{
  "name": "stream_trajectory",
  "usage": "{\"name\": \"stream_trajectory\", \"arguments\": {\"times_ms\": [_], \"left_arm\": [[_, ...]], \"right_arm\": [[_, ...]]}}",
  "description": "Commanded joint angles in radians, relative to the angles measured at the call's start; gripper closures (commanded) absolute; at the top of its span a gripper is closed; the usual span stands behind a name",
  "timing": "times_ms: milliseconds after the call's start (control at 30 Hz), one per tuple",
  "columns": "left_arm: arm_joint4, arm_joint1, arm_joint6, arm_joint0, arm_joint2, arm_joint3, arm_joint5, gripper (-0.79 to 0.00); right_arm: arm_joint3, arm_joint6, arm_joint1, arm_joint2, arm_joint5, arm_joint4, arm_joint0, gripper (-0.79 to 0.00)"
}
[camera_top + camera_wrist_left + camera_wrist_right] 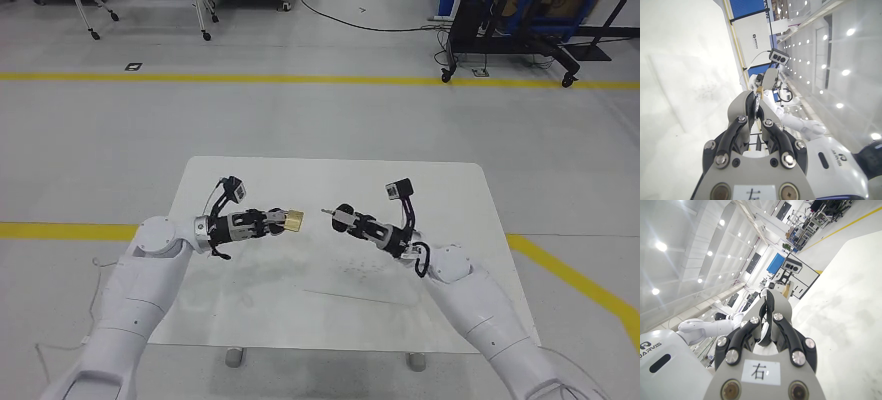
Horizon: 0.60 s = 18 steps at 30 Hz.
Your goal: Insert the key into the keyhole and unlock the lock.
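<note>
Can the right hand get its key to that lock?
Probably yes: the key in the right hand and the lock in the left hand face each other above the table, with only open air between.

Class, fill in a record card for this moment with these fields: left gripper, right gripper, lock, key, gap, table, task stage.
left gripper: shut on the lock's shackle, held above the table
right gripper: shut on the key, facing the left gripper
lock: brass body sticks out past the fingertips, towards the key
key: thin, silvery, tip pointing at the lock
gap: key tip and lock are apart, not touching
table: white top, below both arms
task stage: key not yet inserted
</note>
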Motion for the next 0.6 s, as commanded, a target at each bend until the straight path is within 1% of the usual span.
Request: {"name": "stream_trajectory", "arguments": {"times_ms": [0,100,267,400,567], "left_arm": [[-0.039,-0.011,-0.022,-0.024,0.029,0.043,0.036,0.0],[-0.071,-0.025,-0.041,-0.057,0.052,0.1,0.034,0.0],[-0.134,-0.036,-0.095,-0.088,0.059,0.173,0.029,0.0],[-0.158,-0.043,-0.134,-0.106,0.068,0.211,0.027,0.0],[-0.18,-0.051,-0.178,-0.127,0.077,0.251,0.029,0.0]], "right_arm": [[-0.005,0.006,-0.009,-0.033,-0.016,-0.015,0.01,0.0],[0.005,0.006,-0.023,-0.076,-0.048,-0.042,0.032,0.0],[0.04,0.009,-0.039,-0.12,-0.084,-0.059,0.064,0.0],[0.065,0.021,-0.047,-0.141,-0.096,-0.071,0.081,0.0],[0.099,-0.007,-0.058,-0.158,-0.122,-0.088,0.1,0.0]]}}
